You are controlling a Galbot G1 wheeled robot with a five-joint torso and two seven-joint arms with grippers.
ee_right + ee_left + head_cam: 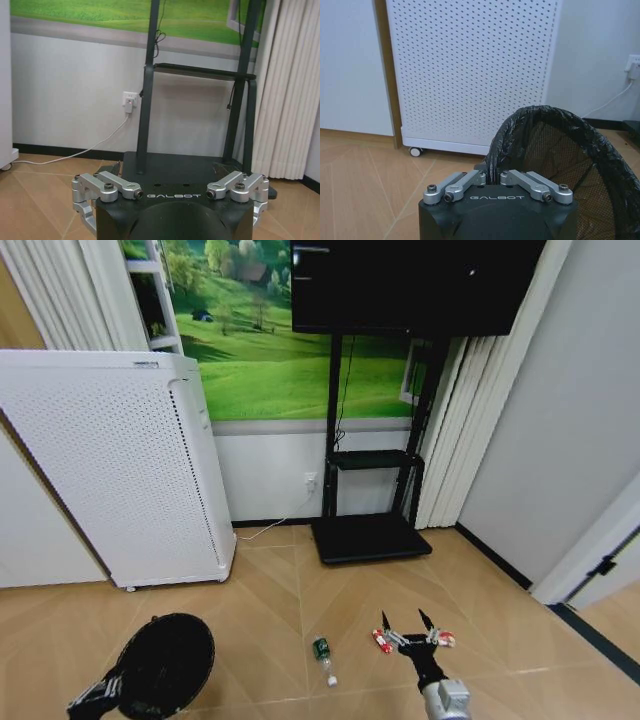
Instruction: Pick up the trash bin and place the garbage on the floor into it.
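Left gripper (100, 695) jaws clamp the trash bin (165, 662); right gripper (407, 625) jaws wide.

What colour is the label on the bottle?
Green, on the clear bottle lying on the floor; head view.

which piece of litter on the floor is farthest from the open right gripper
The clear bottle with the green label. It lies apart, between the trash bin and the right gripper, while the two red-and-white packets flank the gripper's fingers.
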